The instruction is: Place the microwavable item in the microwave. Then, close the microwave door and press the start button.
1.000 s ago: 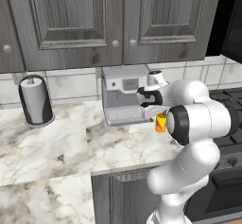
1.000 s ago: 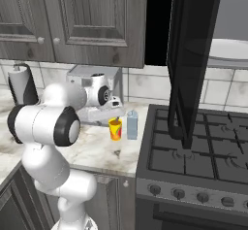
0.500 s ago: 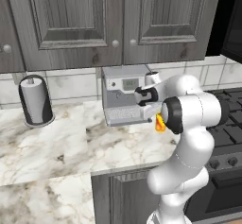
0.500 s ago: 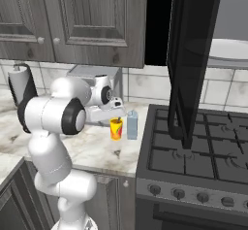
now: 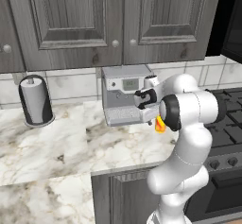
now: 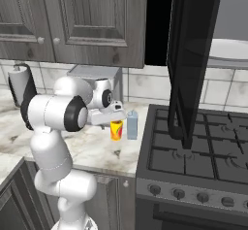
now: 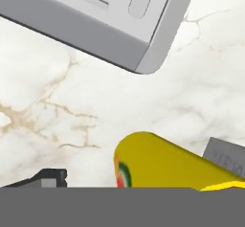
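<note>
Hand (image 6: 115, 115) wide open above cup (image 6: 116, 129)

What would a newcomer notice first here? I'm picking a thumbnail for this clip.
The white arm's gripper hangs over the small yellow cup on the marble counter, beside a pale blue carton. To the right, the black microwave door hangs wide open above the stove.

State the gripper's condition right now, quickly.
Gripper: just above the cup on the counter, holding nothing; open or shut cannot be told.
</note>
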Motion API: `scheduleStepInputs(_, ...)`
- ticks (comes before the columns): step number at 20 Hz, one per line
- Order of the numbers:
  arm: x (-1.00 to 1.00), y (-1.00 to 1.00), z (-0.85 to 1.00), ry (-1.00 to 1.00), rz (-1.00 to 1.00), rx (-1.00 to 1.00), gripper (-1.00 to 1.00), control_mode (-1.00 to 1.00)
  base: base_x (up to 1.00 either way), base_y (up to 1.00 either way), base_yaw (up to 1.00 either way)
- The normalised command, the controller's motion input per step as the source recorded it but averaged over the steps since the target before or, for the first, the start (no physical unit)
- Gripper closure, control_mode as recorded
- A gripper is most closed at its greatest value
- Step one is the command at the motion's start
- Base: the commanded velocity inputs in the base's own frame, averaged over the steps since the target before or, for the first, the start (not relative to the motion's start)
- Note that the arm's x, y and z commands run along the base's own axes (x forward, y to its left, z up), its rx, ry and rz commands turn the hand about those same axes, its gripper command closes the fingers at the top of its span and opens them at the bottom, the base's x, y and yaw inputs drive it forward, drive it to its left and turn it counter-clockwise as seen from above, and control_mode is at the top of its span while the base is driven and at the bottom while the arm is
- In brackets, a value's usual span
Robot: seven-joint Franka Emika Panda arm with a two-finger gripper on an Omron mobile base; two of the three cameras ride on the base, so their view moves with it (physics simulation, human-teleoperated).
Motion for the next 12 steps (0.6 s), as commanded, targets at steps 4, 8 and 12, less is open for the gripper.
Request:
scheduleStepInputs(4,-0.17,0.00,-0.36,0.00,0.00,0.00,1.00,-1.00,0.00,0.00,0.00)
scheduleStepInputs(8,-0.20,0.00,-0.24,0.00,0.00,0.00,1.00,-1.00,0.00,0.00,0.00)
scheduleStepInputs(12,-0.49,0.02,-0.11,-0.02,0.02,0.00,1.00,-1.00,0.00,0.00,0.00)
